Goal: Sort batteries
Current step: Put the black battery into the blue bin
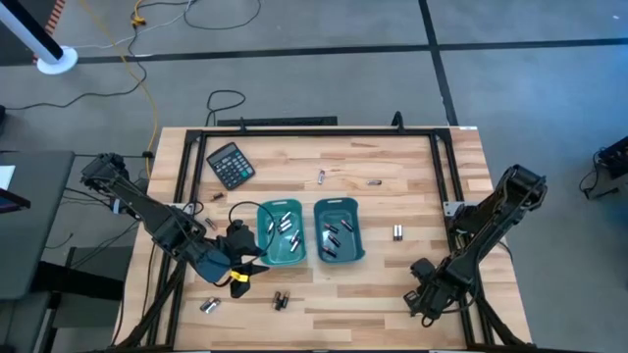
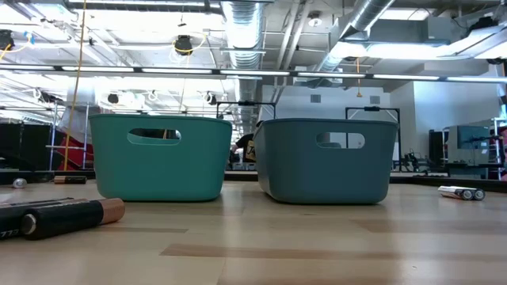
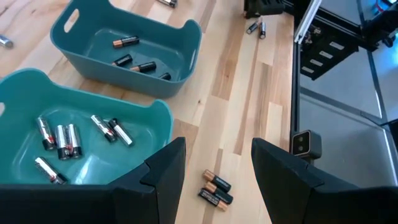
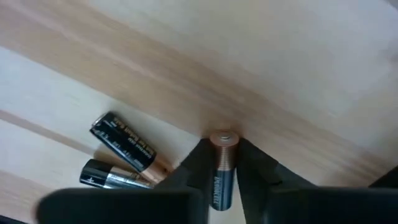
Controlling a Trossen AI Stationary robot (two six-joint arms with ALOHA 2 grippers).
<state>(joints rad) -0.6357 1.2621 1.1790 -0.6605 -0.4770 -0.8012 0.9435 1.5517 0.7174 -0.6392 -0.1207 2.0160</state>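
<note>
Jaws of right gripper [image 4: 222, 163] pinch a copper-topped battery [image 4: 221, 168] at near-right bench [image 1: 392, 294] edge, its long axis running along the fingers. Left gripper [image 3: 217, 168] hangs apart over three batteries [image 3: 215, 189] beside the bins. Only right wrist view shows the pinch.

- A lab or industrial workshop; exposed silver ducts [image 2: 245, 20] and pipes run under an open ceiling with strip lights
- Bare grey concrete floor [image 1: 324, 78] with loose cables, one yellow [image 1: 147, 88]
- A wooden counter [image 1: 392, 167] framed by black metal rails [image 1: 314, 131]; equipment racks stand in the background
</note>
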